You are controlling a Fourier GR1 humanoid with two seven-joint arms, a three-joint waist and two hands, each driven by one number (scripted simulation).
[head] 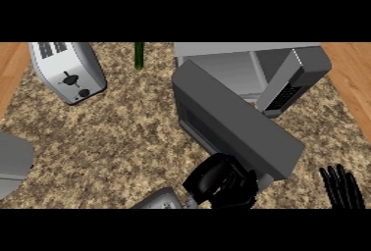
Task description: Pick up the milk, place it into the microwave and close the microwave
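Where the grey forearm comes in from the lower edge, find the left hand [217, 181] right up against the free end of the microwave door [232, 122], partly tucked under its near corner. Cannot tell whether open or closed on anything: just a dark mass against the dark door. Cannot tell where the milk is either; no sign of it on the counter [123, 132], possibly hidden by this hand or inside the microwave [239, 68].

Beyond the hand, see the door swung wide, running slantwise from its hinge side at the oven's left front down to the hand. Past that, the pale cavity standing open, with the control panel at its far right.

Left of the hand, plenty of bare speckled counter. Farther off in that direction, a toaster [69, 71] near the back left edge, a green thing [139, 55] at the back edge, and a grey object [11, 164] cut off by the left border.

Right of the hand, well apart from it, note the right hand [340, 188] resting low by the edge, fingers straight and upward. Beyond that, a wooden strip [351, 83] bordering the counter.
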